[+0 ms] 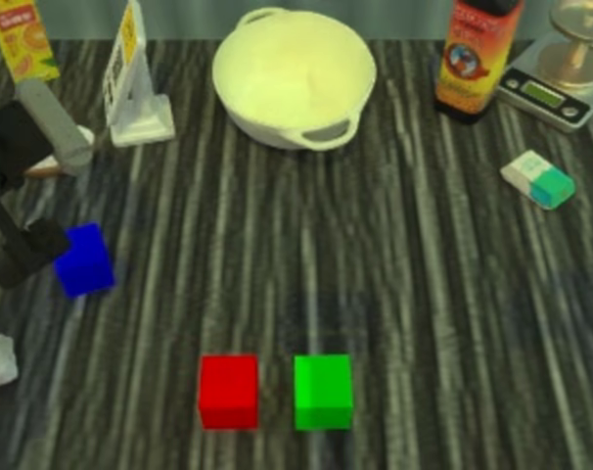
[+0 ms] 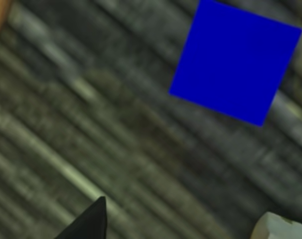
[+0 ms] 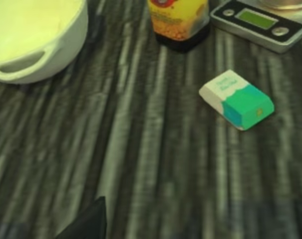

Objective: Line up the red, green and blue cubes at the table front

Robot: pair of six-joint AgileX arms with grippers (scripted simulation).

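Three glossy cubes on streaked wood-grain table point(image 1: 424, 313).

Glossy red cube point(image 1: 228, 391), bright green cube point(image 1: 323, 391), deep blue cube point(image 1: 84, 259); table point(image 1: 424, 323) streaked dark grey, black and pale; eraser point(image 1: 537, 179) white and teal.

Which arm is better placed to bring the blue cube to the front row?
The left. Its end effector is right beside the blue cube; the right arm is not seen in the top view.

open striped table point(image 1: 424, 323) right of my green cube point(image 1: 323, 392), bowl point(image 1: 295, 73), bottle point(image 1: 478, 59), scale point(image 1: 556, 83) crowding the back, eraser point(image 1: 537, 179) far right
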